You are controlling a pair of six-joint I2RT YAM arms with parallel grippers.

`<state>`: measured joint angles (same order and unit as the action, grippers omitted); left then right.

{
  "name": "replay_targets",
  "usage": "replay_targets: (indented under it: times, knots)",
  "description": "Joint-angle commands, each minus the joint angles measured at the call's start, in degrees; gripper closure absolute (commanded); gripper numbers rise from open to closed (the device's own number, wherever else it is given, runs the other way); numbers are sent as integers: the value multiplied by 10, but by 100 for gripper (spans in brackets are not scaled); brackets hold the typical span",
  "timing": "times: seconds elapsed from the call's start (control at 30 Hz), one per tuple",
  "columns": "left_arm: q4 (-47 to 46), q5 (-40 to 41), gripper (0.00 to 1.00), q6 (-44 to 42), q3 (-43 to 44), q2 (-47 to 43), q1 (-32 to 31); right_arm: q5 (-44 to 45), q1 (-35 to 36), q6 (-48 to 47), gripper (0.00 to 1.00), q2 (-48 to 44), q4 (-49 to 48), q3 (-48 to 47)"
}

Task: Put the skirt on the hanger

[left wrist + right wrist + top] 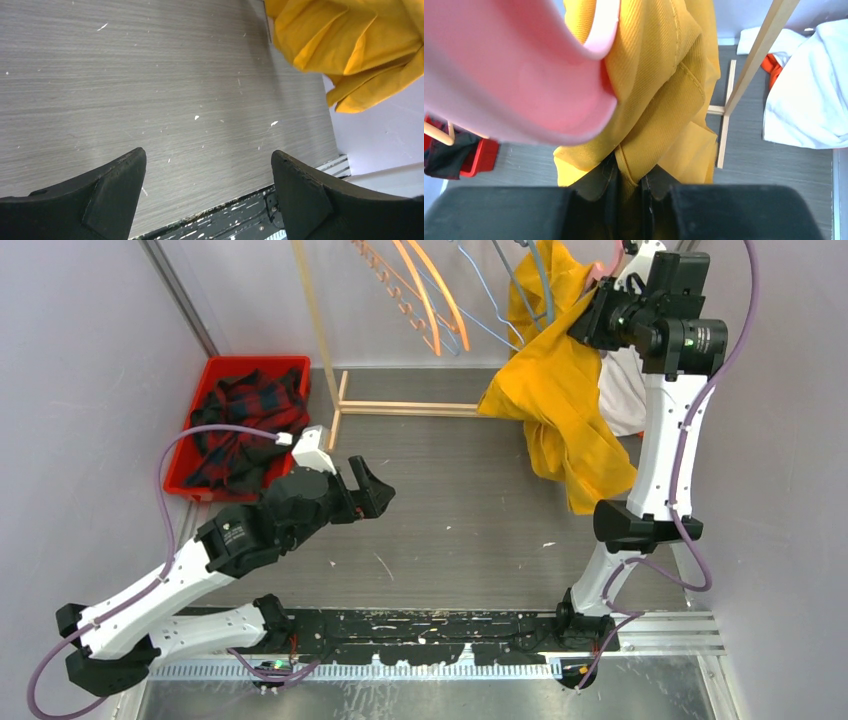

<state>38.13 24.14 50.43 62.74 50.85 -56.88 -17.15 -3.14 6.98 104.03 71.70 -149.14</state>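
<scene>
The yellow skirt (560, 400) hangs in bunched folds at the back right, its top up among the hangers on the rack. My right gripper (592, 322) is raised there and shut on a fold of the skirt (659, 75); in the right wrist view the cloth is pinched between its jaws (629, 176). A pink hanger (524, 75) fills that view's upper left, blurred and very close, pressing against the skirt. My left gripper (372, 485) hovers open over the table's left middle, with nothing between its fingers (207, 160). The skirt's lower edge (350, 45) shows beyond it.
A red bin (255, 362) with dark plaid clothes (245, 425) stands at the back left. A wooden rack frame (335, 390) carries several orange, blue and grey hangers (430, 290). White cloth (809, 95) and an orange scrap (772, 67) lie by the right wall.
</scene>
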Motion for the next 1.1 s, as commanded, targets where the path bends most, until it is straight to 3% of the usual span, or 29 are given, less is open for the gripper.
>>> replay_targets:
  times: [0.0, 0.2, 0.33, 0.43, 0.57, 0.87, 1.07]
  knots:
    - [28, -12, 6, -2, 3, -12, 3, -27, -2, -1, 99, -16, -100, -40]
    - [27, -30, 6, 8, -15, 0, 2, -27, -2, 14, 99, -28, -251, 52]
    - [18, -35, 6, 1, -18, 29, 3, -20, -2, 32, 99, 0, -312, 26]
    - [12, -22, 6, -9, -11, 72, 3, -16, -2, 39, 99, 37, -327, -37]
    - [-41, -17, 5, -36, -1, 162, 21, -16, -2, 64, 99, 37, -381, -15]
    - [-90, -112, 7, -82, 122, 409, 92, -34, -23, 105, 99, 60, -446, -30]
    - [-91, -133, 8, -82, 148, 441, 102, -68, -44, 146, 99, 106, -469, -63]
